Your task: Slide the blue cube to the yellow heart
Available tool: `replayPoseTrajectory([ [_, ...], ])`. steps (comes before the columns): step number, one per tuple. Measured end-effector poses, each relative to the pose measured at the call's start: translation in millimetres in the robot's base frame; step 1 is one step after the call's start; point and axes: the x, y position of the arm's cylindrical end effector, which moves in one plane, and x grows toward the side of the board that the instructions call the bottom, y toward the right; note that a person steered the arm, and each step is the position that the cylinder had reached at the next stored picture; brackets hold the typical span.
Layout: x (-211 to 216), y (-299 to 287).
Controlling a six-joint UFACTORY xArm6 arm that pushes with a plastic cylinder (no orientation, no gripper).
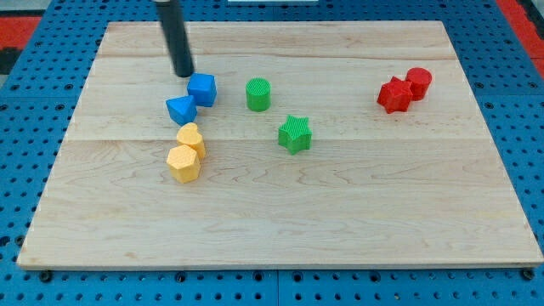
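Observation:
The blue cube (202,89) sits on the wooden board in the upper left part of the view. A blue triangular block (180,110) touches it at its lower left. The yellow heart (190,138) lies just below the blue triangle, with a small gap. A yellow hexagonal block (184,163) touches the heart from below. My tip (184,74) stands just above and to the left of the blue cube, very close to its upper left corner.
A green cylinder (258,93) stands right of the blue cube. A green star (295,133) lies below it. A red star (394,95) and a red cylinder (418,82) touch at the view's right. Blue pegboard (25,102) surrounds the board.

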Motion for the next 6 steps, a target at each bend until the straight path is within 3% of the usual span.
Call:
replayPoseTrajectory([
  [2, 60, 35],
  [4, 32, -45],
  [6, 96, -9],
])
